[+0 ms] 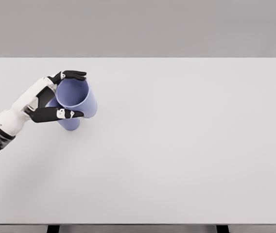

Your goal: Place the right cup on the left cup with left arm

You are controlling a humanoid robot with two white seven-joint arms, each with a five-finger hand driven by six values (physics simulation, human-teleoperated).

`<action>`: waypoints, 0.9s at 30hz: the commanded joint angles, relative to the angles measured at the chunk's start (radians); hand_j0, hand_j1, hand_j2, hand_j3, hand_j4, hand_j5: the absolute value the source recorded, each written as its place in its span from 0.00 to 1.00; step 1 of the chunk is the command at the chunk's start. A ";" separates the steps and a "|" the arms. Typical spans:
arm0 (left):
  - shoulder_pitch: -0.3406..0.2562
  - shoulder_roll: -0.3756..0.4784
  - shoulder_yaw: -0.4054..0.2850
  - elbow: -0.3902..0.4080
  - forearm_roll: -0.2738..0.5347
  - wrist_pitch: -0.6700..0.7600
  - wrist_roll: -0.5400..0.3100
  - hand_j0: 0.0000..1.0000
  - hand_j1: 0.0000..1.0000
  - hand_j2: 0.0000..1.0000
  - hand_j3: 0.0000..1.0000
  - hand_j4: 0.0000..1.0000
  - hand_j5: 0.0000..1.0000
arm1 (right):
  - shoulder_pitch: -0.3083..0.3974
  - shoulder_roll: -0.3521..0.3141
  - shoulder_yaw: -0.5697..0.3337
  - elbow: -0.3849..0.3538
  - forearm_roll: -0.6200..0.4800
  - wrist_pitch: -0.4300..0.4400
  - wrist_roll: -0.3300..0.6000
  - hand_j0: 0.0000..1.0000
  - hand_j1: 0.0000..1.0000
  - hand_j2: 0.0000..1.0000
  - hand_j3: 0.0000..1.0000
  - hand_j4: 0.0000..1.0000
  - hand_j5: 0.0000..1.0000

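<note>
Left hand — black fingers clamped round upper wall of periwinkle plastic cup | cup tilted, over second matching cup, far left of white tabletop | likely light, rigid, slick — grip below rim.

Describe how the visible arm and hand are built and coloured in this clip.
Only the left arm shows. Its forearm is white, with a grey-and-black banded segment near the picture's lower left edge. The left hand has a white palm section and black fingers, with small white markings near the knuckles. No cables or sleeves are visible.
</note>
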 commanded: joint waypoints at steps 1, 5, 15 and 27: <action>-0.003 0.018 0.000 0.000 0.022 0.007 0.000 0.69 0.69 0.69 0.69 0.69 0.69 | 0.000 0.000 0.000 0.000 0.000 0.000 0.000 1.00 1.00 1.00 1.00 1.00 1.00; -0.017 0.034 0.003 0.000 0.044 0.017 0.000 0.69 0.69 0.69 0.69 0.69 0.69 | 0.000 0.000 0.000 0.000 0.000 0.000 0.000 1.00 1.00 1.00 1.00 1.00 1.00; -0.061 0.041 0.009 0.005 0.077 0.075 0.000 0.69 0.69 0.69 0.69 0.69 0.69 | 0.000 0.000 0.000 0.000 0.000 0.000 0.000 1.00 1.00 1.00 1.00 1.00 1.00; -0.071 0.049 0.045 0.013 0.088 0.145 0.000 0.69 0.69 0.69 0.69 0.69 0.69 | 0.000 0.000 0.000 0.000 0.000 0.000 0.000 1.00 1.00 1.00 1.00 1.00 1.00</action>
